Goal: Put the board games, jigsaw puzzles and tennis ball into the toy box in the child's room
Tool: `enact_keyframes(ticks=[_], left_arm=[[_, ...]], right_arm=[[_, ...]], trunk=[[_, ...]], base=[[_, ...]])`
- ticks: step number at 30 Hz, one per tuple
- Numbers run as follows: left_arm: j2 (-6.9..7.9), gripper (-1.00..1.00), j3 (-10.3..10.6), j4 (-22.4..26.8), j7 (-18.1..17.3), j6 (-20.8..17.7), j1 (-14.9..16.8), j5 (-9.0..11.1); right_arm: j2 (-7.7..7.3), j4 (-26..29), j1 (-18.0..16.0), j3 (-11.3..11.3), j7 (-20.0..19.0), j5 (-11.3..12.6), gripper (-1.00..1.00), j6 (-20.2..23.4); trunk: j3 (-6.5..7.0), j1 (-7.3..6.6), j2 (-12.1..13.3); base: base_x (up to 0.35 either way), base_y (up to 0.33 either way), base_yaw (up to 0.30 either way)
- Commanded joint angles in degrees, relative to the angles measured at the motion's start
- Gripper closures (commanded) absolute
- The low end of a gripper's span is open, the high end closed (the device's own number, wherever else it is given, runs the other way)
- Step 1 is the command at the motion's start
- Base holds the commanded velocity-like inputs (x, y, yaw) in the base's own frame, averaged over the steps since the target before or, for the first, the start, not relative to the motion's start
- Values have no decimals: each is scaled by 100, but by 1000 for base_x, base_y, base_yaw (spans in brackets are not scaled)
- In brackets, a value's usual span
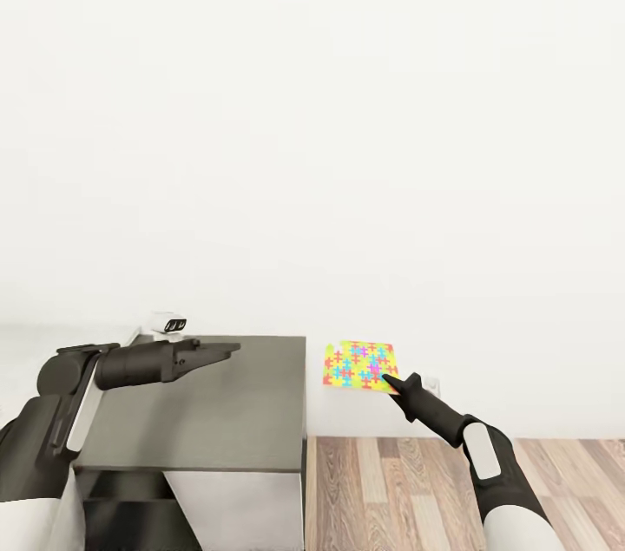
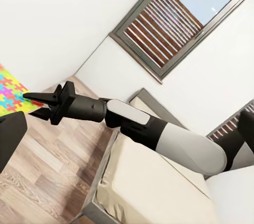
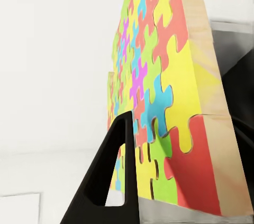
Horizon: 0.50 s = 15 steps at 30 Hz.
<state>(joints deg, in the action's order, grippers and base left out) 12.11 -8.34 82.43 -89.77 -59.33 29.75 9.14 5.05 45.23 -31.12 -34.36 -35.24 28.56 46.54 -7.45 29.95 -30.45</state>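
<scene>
A jigsaw puzzle (image 1: 359, 364), a thin square of yellow, pink, green and blue pieces, is held flat in the air in front of the white wall. My right gripper (image 1: 388, 380) is shut on its lower right corner. The right wrist view shows the puzzle (image 3: 159, 97) edge-on, pinched beside a dark finger (image 3: 108, 181). In the left wrist view the puzzle (image 2: 10, 94) is at the tip of the right gripper (image 2: 33, 97). My left gripper (image 1: 222, 350) is open and holds nothing, hovering over a dark tabletop (image 1: 208, 412). The bed (image 2: 153, 187) lies behind my right arm.
A small white device (image 1: 168, 324) sits at the far edge of the dark tabletop. Wood-plank floor (image 1: 408, 490) lies to the right of that furniture. A grey-framed window (image 2: 182, 20) with brown slats is set in the wall above the bed.
</scene>
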Motion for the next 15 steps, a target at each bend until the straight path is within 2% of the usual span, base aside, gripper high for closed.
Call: enact_keyframes(ticks=[1, 15], left_arm=[[5, -100, -5, 1, -23, -61, 5, -23], [-9, -100, 17, 1, -23, -61, 5, -27]], right_arm=[[10, 5, -8, -29, -25, -16, 100, 32], [-3, 20, 52, -45, -193, 28, 100, 38]], trunk=[[7, -21, 32], [324, -329, 593]], base=[[-65, 0, 0], [-9, 0, 0]])
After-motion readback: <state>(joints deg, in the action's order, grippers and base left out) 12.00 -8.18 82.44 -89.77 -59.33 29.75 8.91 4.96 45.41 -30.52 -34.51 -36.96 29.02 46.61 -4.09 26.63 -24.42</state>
